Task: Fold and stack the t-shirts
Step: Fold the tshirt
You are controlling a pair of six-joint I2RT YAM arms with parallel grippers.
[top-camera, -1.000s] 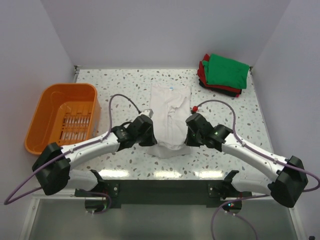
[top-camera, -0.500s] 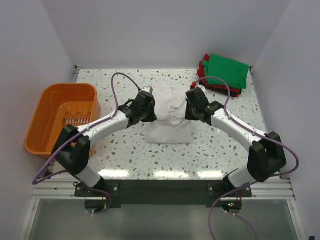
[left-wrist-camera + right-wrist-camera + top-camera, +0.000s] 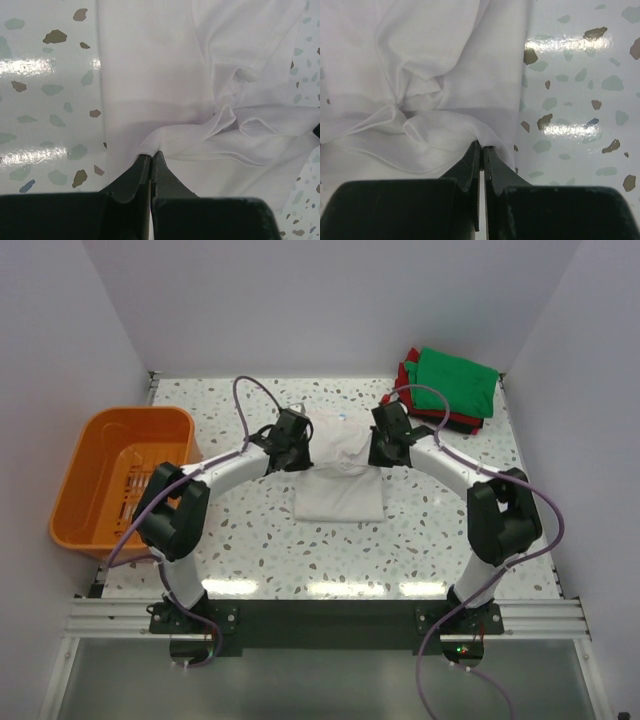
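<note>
An off-white t-shirt (image 3: 338, 488) lies mid-table, its near hem carried over its far half. My left gripper (image 3: 297, 455) is shut on the shirt's left hem corner; the left wrist view shows cloth (image 3: 200, 100) pinched at the gripper's tips (image 3: 151, 156). My right gripper (image 3: 378, 455) is shut on the right hem corner; in the right wrist view its tips (image 3: 482, 145) pinch the cloth (image 3: 435, 75). A stack of folded shirts, green (image 3: 455, 380) on top of red and dark ones, sits at the far right corner.
An orange plastic basket (image 3: 90, 455) stands at the left edge of the terrazzo table (image 3: 240, 540). White walls close in the back and both sides. Both arms stretch far out over the table.
Both grippers have moved away from the near edge toward the far side, carrying the shirt's near hem over its far half. The shirt now looks shorter, folded over itself.
</note>
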